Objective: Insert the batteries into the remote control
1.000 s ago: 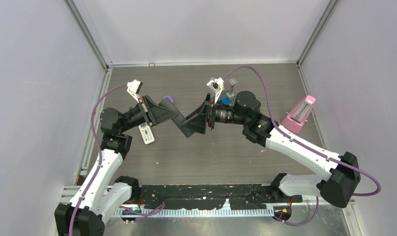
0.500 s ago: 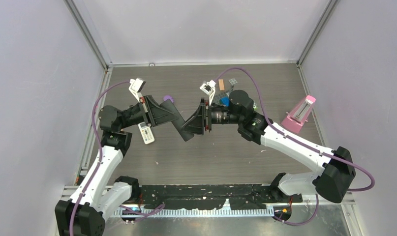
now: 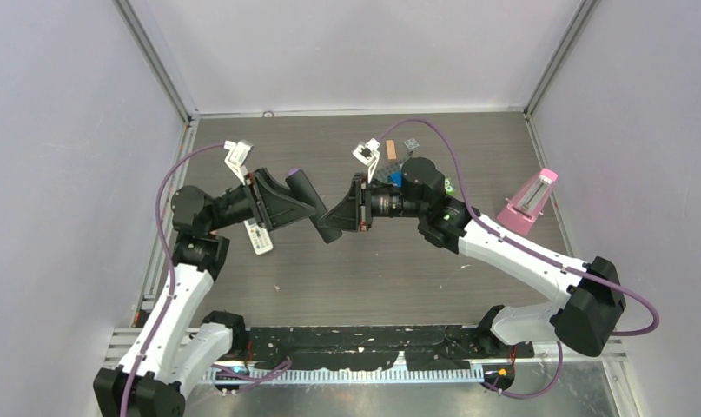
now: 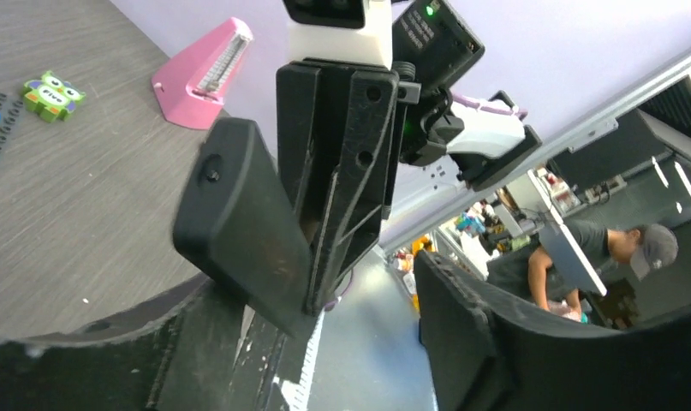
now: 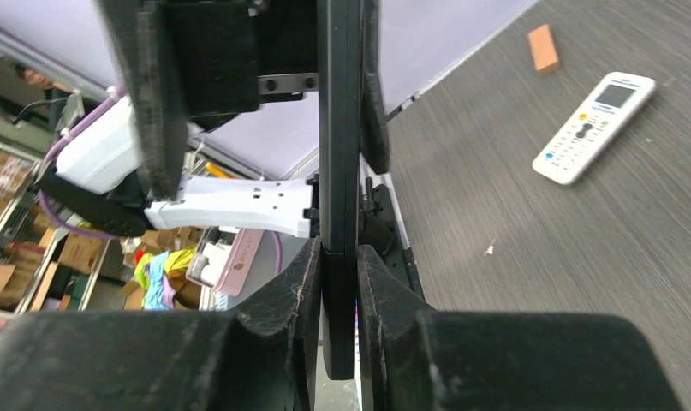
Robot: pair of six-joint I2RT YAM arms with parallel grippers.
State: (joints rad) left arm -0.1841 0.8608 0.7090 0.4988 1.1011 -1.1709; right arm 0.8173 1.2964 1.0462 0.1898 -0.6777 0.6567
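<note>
We see both arms reaching in over the middle of the table (image 3: 390, 269), elbows bent outward and wrists turned level. The two claws meet nose to nose above the surface.

The right claw (image 5: 340, 257) is closed on a black slab (image 4: 239, 223), a thin flat piece with rounded corners. In that claw's own camera the slab shows edge-on, pinched between both fingers. The left claw (image 4: 324, 300) stands wide, with a finger on either side of the slab's free end. We cannot tell whether either finger touches it.

The white remote (image 3: 258, 236) lies flat on the table, keys up, just beneath the left wrist. It sits below both claws and apart from them.

The table is grey-brown with a wood grain, and pale lilac walls (image 3: 86, 130) with metal rails at the corners close it in. A pink wedge (image 3: 529, 201) stands near the right edge, with a green owl toy (image 4: 55, 92) not far from it. An orange block (image 5: 543, 47) lies toward the back. Black tape (image 3: 373, 339) runs along the near edge between the arm bases. Past the enclosure, the left wrist camera catches a person (image 4: 616, 248) in a cap.
</note>
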